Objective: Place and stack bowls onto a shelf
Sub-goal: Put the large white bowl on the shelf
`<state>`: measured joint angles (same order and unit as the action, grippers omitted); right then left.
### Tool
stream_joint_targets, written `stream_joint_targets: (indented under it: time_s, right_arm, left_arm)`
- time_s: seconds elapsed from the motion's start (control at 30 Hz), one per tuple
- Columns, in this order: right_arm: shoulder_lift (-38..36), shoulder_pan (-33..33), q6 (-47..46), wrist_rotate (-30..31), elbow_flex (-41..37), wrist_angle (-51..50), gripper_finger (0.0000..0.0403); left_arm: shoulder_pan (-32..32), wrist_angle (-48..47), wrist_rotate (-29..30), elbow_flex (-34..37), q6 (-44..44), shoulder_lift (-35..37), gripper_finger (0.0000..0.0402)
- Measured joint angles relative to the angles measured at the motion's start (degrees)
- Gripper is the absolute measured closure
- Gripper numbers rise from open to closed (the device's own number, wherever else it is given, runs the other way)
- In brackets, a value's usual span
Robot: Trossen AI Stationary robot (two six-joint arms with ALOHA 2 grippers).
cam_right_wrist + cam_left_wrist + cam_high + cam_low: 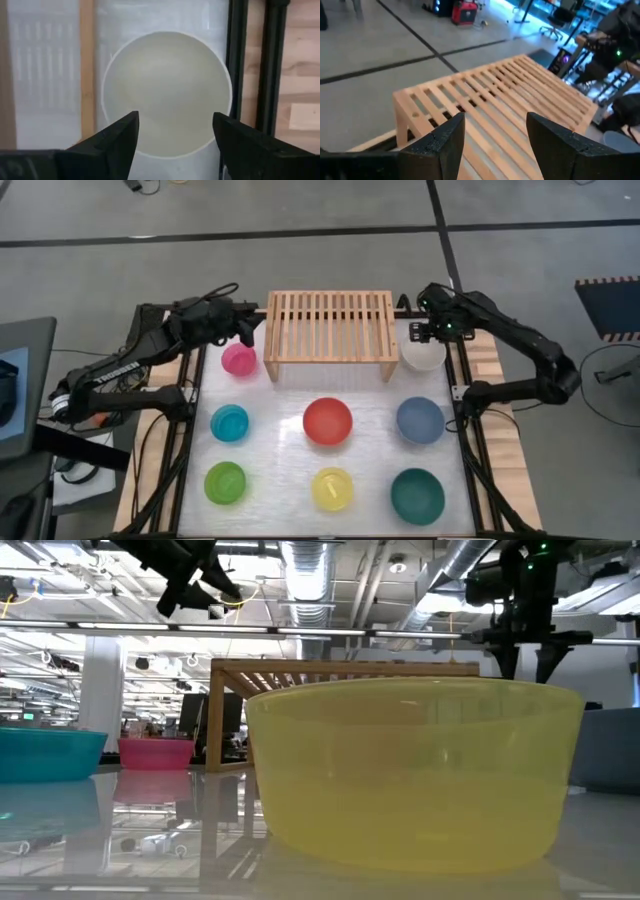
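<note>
A: At the upper left of the high view, the left gripper (pixel 243 332) hangs just beside the shelf (pixel 328 330), over the pink bowl (pixel 239 359). Its fingers (pixel 440 145) stand apart with nothing between them.

B: And the shelf?

A: Top centre of the frame, slats bare. No bowl is on it yet, so I judge the task barely begun.

B: Where are the others?

A: All on the table (pixel 280 450). Left column: pink beside the shelf's left leg, cyan bowl (pixel 229 422) below it, green bowl (pixel 225 482) at the bottom. Middle: red bowl (pixel 328 421) in front of the shelf, yellow bowl (pixel 332 488) below it. Right column: white bowl (pixel 423 355) beside the shelf's right leg, then blue bowl (pixel 420 420), teal bowl (pixel 417 495) lowest.

B: The right arm?

A: The right gripper (pixel 424 332) is at the upper right, above the white bowl. In its wrist view the fingers (pixel 115 142) are spread wide and empty, the bowl centred beneath.

B: So what's left?

A: Everything, by my reading: all eight to be lifted, placed and stacked
</note>
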<state>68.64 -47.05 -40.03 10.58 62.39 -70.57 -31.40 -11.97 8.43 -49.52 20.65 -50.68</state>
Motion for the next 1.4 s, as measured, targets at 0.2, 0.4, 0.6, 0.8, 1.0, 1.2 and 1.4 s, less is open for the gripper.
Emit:
stream_joint_targets:
  time_s: [0.2, 0.4, 0.6, 0.8, 1.0, 1.2, 1.4]
  right_arm:
    - [-0.6, -1.2, 1.3, 2.4, 0.0, -0.2, 0.0121]
    - [0.2, -3.1, 3.1, 2.6, 0.0, -1.5, 0.0121]
    - [0.2, -1.4, 3.0, 1.2, 0.0, -4.4, 0.0121]
    - [0.2, 3.2, 2.1, 0.9, -0.1, -7.0, 0.0121]
    - [0.2, 7.4, -3.3, -0.8, -5.9, -5.8, 0.0121]
    - [-1.2, 8.0, -10.4, -0.2, -10.9, -5.9, 0.0121]
    - [-3.5, 7.4, -13.1, 0.0, -14.3, -2.5, 0.0121]
  left_arm:
    - [0.0, 3.6, 1.3, 0.0, 0.0, 0.0, 0.0205]
    - [1.2, 5.6, 0.9, -0.1, -0.7, -2.8, 0.0205]
    - [4.3, 6.2, 0.8, -0.1, 2.5, -6.5, 0.0205]
    - [7.5, 6.3, 0.8, -0.1, 2.5, -8.7, 0.0205]
    - [8.2, 6.6, 1.4, 0.0, 2.6, -8.5, 0.0205]
    - [9.4, 6.3, 1.0, 0.0, 4.5, -8.1, 0.0205]
    - [10.1, 6.3, 3.9, 0.0, 3.4, -8.3, 0.0205]
